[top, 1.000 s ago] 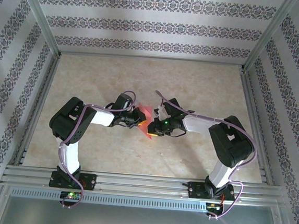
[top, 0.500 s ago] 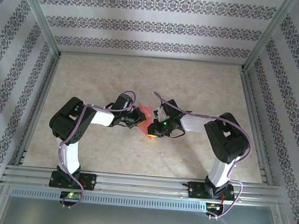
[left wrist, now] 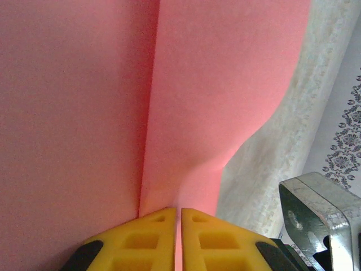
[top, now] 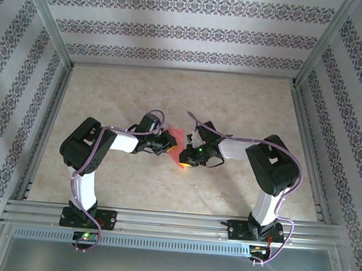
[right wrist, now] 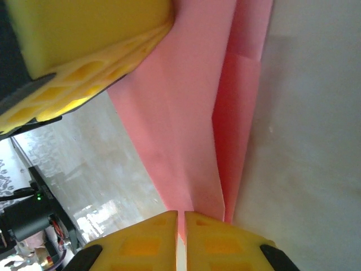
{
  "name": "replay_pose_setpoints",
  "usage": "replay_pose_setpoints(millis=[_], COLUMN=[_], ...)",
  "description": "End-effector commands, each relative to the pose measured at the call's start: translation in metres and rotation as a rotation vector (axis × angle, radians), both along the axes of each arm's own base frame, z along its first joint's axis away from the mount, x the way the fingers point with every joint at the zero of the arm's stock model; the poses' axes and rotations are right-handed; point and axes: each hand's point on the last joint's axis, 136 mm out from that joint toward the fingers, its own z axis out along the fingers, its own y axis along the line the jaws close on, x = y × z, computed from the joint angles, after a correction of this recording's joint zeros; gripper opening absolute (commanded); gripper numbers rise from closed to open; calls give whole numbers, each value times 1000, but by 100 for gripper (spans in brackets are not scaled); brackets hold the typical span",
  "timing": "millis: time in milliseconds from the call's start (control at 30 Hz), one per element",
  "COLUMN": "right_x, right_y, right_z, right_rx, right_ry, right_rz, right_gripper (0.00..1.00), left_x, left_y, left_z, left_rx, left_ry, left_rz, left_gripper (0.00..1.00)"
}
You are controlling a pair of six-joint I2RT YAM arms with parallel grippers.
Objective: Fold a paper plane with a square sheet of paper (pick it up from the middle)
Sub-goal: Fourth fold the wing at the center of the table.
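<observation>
The salmon-pink sheet of paper (top: 178,137) is folded into a narrow layered shape with a straight crease, like a paper plane, and hangs between my two grippers above the table's middle. My left gripper (top: 170,146) is shut on the paper's left edge, partway along. In the left wrist view its yellow fingertips (left wrist: 163,226) pinch the paper (left wrist: 220,84) at the crease. My right gripper (top: 183,161) is shut on one end. In the right wrist view the folded layers (right wrist: 192,118) run from my right gripper (right wrist: 181,223) up to the left gripper's yellow fingers (right wrist: 84,45).
The beige table top (top: 234,102) lies below, inside an aluminium frame (top: 167,220) with patterned walls. A silver metal part (left wrist: 321,209) sits at the lower right of the left wrist view. Both arms bend inward, with open table behind and in front of them.
The right arm's elbow has swung a little to the left and its gripper has stayed in place. Both grippers stay shut on the paper.
</observation>
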Motion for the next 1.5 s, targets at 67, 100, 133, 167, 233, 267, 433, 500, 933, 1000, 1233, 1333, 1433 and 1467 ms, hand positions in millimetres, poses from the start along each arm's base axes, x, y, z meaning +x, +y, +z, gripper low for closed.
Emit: replay_pose_setpoints(millis=[67, 100, 133, 167, 233, 267, 433, 500, 933, 1000, 1233, 1333, 1433, 1467], right_x=[0, 0, -1, -1, -2, -2, -1, 3, -6, -9, -12, -13, -14, -14], right_y=[1, 1, 1, 1, 1, 1, 0, -4, -6, -5, -7, -9, -12, -13], right_z=[-2, -2, -3, -4, -5, -5, 0, 8, 5, 2, -10, -14, -16, -17], right_rx=[45, 45, 44, 44, 45, 47, 52, 47, 21, 20, -6, -22, -38, -42], right_ry=[24, 26, 29, 31, 37, 37, 21, -15, -17, -5, 20, 29, 30, 29], right_rz=[-5, -7, -6, -5, -4, -2, -4, -18, -13, -4, -3, -6, -13, -13], right_gripper=[13, 13, 13, 13, 13, 13, 13, 14, 13, 13, 13, 13, 13, 13], left_x=[-14, -14, -15, -15, -15, -15, -15, -15, -14, -14, -14, -13, -14, -14], left_y=[11, 11, 11, 11, 11, 11, 11, 12, 12, 12, 12, 12, 12, 12], left_z=[-24, -24, -24, -25, -25, -25, -24, -25, -25, -25, -26, -25, -25, -25], left_rx=[90, 90, 91, 92, 92, 92, 92, 96, 97, 99, 102, 102, 103, 103], left_ry=[66, 64, 64, 66, 67, 67, 66, 66, 70, 71, 74, 73, 74, 74], left_rz=[10, 10, 10, 10, 9, 10, 12, 13, 17, 17, 19, 18, 19, 19], left_gripper=[11, 11, 11, 11, 11, 11, 11, 11, 11, 11, 11, 11, 11, 11])
